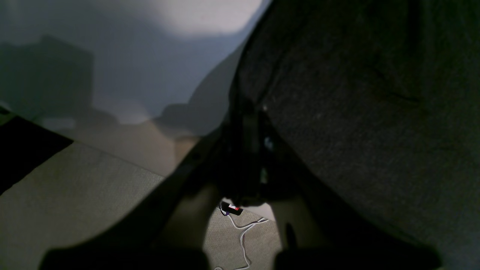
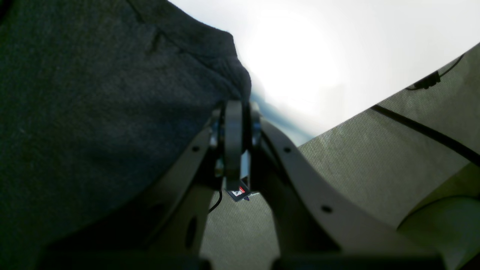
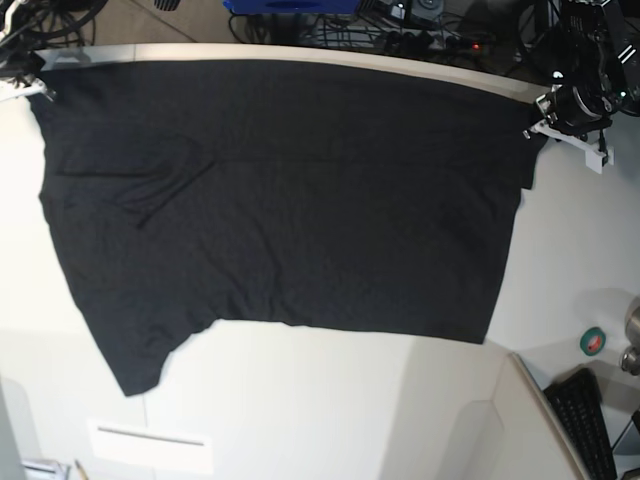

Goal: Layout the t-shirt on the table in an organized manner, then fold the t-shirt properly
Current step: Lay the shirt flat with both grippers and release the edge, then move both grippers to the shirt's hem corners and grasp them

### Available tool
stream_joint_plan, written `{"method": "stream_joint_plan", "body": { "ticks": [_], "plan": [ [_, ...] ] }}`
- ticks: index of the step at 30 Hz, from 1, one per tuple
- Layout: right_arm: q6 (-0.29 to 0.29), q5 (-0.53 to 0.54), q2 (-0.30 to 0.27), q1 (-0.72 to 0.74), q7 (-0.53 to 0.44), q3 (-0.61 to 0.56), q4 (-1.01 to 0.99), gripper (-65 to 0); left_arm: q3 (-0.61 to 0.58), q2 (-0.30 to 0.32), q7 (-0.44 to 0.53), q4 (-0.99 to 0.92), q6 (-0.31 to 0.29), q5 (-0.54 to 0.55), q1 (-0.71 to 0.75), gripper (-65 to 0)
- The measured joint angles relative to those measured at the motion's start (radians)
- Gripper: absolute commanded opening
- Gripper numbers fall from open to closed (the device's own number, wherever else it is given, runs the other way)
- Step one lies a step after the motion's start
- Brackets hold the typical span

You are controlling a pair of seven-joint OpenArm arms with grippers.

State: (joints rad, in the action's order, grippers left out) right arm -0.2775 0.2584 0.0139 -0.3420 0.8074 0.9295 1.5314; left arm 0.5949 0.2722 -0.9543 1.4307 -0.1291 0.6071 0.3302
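**Non-task clutter in my view**

I see a green tape roll [image 3: 593,341] by a black keyboard [image 3: 586,421] at the lower right. Tangled cables [image 3: 420,30] and a blue object [image 3: 290,6] run behind the far edge. White cable [image 1: 243,232] lies on grey carpet [image 1: 75,195] below.

Left end effector [image 1: 249,150] pinched closed on t-shirt [image 1: 360,112] edge; cloth hangs right of it, white cable [image 1: 242,234] below.

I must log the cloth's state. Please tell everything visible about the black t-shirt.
The black soft cotton t-shirt lies stretched wide and mildly wrinkled, plain side showing, on the off-white table. Its two top corners are pinched by the shut left gripper and right gripper. One sleeve lies at the lower left of the base view.
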Motion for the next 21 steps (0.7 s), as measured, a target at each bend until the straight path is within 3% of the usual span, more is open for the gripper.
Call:
{"method": "stream_joint_plan", "body": {
  "ticks": [2, 3, 5, 7, 10, 13, 16, 21],
  "plan": [
    [0.0, 0.0, 0.0, 0.0, 0.0, 0.0, 0.0, -65.0, 0.0, 0.0, 0.0, 0.0, 0.0, 0.0, 0.006, -65.0],
    [0.0, 0.0, 0.0, 0.0, 0.001, 0.0, 0.0, -61.5, 0.0, 0.0, 0.0, 0.0, 0.0, 0.0, 0.008, -65.0],
    [0.0, -0.001, 0.0, 0.0, 0.001, 0.004, 0.0, -44.3, 0.0, 0.0, 0.0, 0.0, 0.0, 0.0, 0.011, -64.2],
    [0.0, 0.003, 0.004, 0.005, 0.003, 0.043, 0.007, -34.2, 0.0, 0.0, 0.0, 0.0, 0.0, 0.001, 0.011, -45.9],
    [0.001, 0.005, 0.009, 0.006, -0.001, 0.111, 0.067, -34.2, 0.054, -0.006, -0.003, 0.0, -0.001, 0.011, 0.008, -24.4],
    [-0.035, 0.064, 0.006, 0.016, -0.022, 0.119, 0.109, -34.2, 0.149, -0.008, 0.0, 0.001, 0.01, -0.004, -0.009, -13.7],
    [-0.053, 0.071, -0.028, 0.09, -0.015, 0.074, 0.111, -33.8, 0.183, -0.008, -0.01, 0.024, 0.014, -0.012, -0.066, -13.2],
    [-0.058, 0.063, -0.174, 0.313, -0.062, -0.1, -0.073, -33.9, 0.128, 0.024, 0.0, 0.033, 0.013, -0.014, -0.182, -13.8]
  ]
}}
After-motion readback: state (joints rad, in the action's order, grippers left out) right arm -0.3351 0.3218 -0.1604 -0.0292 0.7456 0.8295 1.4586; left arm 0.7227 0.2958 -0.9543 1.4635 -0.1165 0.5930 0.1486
